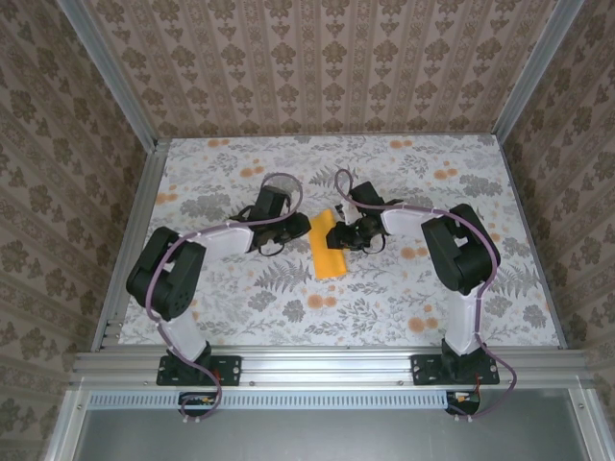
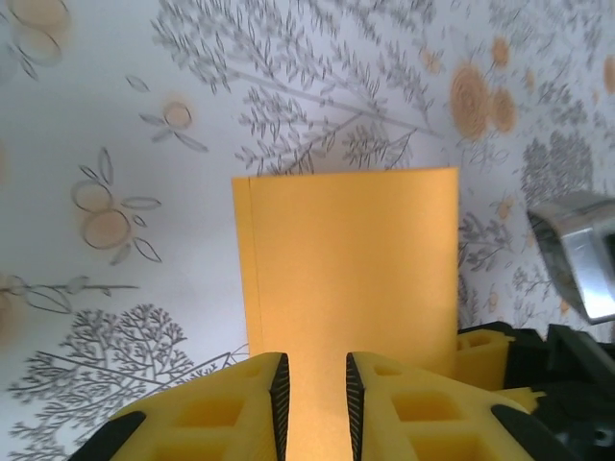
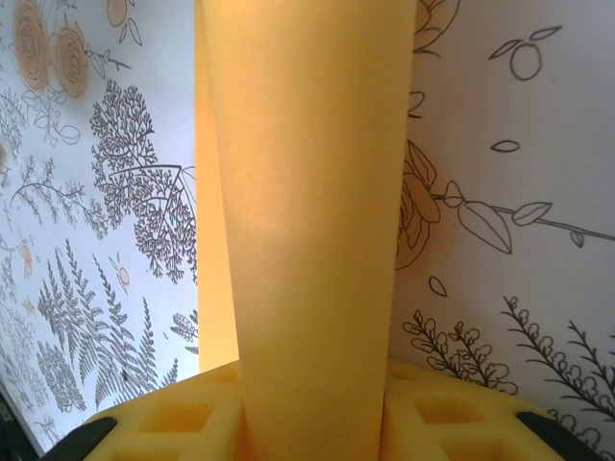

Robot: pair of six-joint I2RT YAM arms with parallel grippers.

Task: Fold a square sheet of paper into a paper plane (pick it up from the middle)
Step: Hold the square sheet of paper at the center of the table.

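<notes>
Out in the middle of the flower-printed table [image 1: 240, 158] lies the square sheet of paper [image 1: 328, 252]. It is bright orange-yellow and doubled over into a narrow upright strip, just right of the frame's centre in the overhead view. Both arms have their elbows up and reach in toward it from either side. The left claw [image 1: 286, 238] is close against the strip's left edge, and the right claw [image 1: 344, 235] touches its upper right edge. In the left wrist camera the folded sheet fills the centre of the picture as a flat rectangle, with a thin doubled band running down its left side. The left claw's two yellow fingers [image 2: 250, 408] come up from the bottom edge with a narrow slot between them, and orange paper shows through the slot. They are a little spread, sitting low over the near end of the sheet, though I can't make out whether their tips press on it. At the lower right of that same picture a yellow finger of the other claw sits by the sheet's corner, with a shiny metal part [image 2: 577, 254] above it. In the right wrist camera a bowed band of the paper rises from between the yellow fingers [image 3: 163, 423], up the middle of the frame and past the top edge. The band hides the gap between them, so I cannot tell whether the right claw is pinching it or just bracketing it.
</notes>
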